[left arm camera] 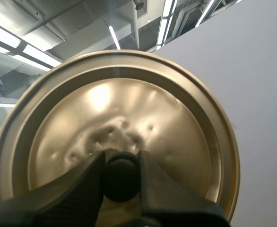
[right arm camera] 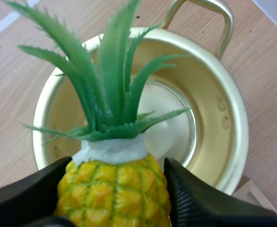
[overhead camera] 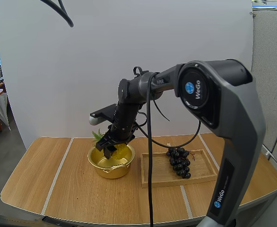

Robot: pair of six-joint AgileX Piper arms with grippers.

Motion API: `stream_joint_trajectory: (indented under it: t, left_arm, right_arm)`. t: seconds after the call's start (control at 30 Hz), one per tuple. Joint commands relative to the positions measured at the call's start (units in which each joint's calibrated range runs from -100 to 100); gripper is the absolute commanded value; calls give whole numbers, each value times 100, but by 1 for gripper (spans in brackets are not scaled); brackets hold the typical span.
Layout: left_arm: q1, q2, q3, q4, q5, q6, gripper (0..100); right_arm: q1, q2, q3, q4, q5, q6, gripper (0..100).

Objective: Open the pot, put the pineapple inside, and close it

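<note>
Both grip: left end effector, right end effector.

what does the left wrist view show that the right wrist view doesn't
Left wrist view, not the right: the golden lid, tilted up, with the left gripper pinching its black knob.

Right wrist view, not the left: the pineapple pinched in the right gripper, over the open pot standing on the wooden table.

Shared: each has its own arm's black fingers shut on a thing of the task, against golden metal.
</note>
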Motion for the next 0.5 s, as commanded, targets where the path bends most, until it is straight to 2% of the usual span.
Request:
stream_joint_trajectory:
  t: [0.0,0.47]
  left_arm:
    - [-15,-31,-44,43,-191,-61,0]
    - [-15,-31,-44,43,-191,-61,0]
  right_arm:
    - [5,131,-41,-45,-236,-7,0]
    - [5,947,-41,-45,-475,-7,0]
